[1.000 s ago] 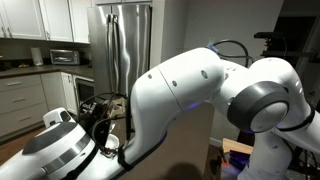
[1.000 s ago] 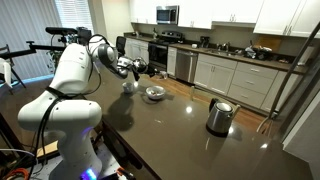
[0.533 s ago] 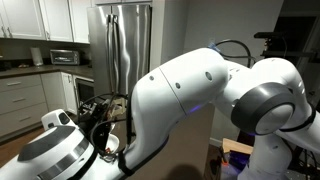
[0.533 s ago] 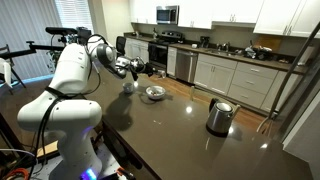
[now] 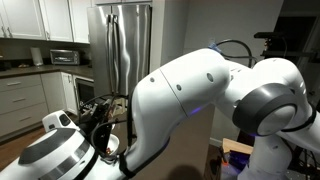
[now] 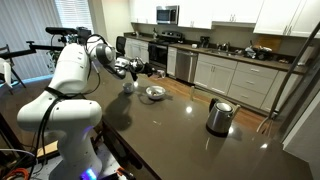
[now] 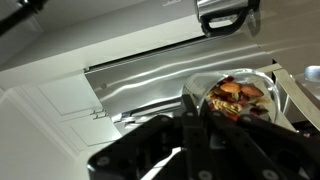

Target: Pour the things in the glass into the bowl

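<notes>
My gripper (image 7: 212, 118) is shut on the glass (image 7: 262, 78), a small clear tumbler lying tipped on its side between the dark fingers. The things (image 7: 232, 97), small brown and reddish bits, sit inside it near the mouth. In an exterior view my gripper (image 6: 142, 69) hangs above the dark counter, up and to the left of the white bowl (image 6: 147, 92), apart from it. The glass is too small to make out there. In the exterior view filled by the white arm, the glass is hidden.
A shiny kettle (image 6: 218, 116) with a dark handle stands on the dark counter (image 6: 180, 130) to the right of the bowl. Kitchen cabinets and a stove line the back wall. A steel fridge (image 5: 125, 45) stands behind the arm.
The arm has shifted only slightly. The gripper still holds the glass over the counter beside the bowl.
</notes>
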Robot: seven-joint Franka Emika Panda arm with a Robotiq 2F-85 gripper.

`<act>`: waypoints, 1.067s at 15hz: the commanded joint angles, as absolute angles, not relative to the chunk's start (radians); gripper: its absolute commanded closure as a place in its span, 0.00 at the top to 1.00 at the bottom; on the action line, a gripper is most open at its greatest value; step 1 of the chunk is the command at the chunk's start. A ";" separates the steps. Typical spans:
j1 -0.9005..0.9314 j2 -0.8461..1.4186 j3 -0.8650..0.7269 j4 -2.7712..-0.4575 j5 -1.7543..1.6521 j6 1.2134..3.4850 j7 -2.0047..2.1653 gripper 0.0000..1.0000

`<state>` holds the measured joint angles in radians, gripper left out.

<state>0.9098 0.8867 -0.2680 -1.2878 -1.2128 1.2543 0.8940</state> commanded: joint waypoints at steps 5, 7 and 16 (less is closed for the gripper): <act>0.884 0.860 -0.262 -1.302 -1.199 1.291 0.855 0.04; 0.864 0.846 -0.250 -1.306 -1.178 1.335 0.837 0.04; 0.803 0.803 -0.210 -1.311 -1.056 1.468 0.743 0.04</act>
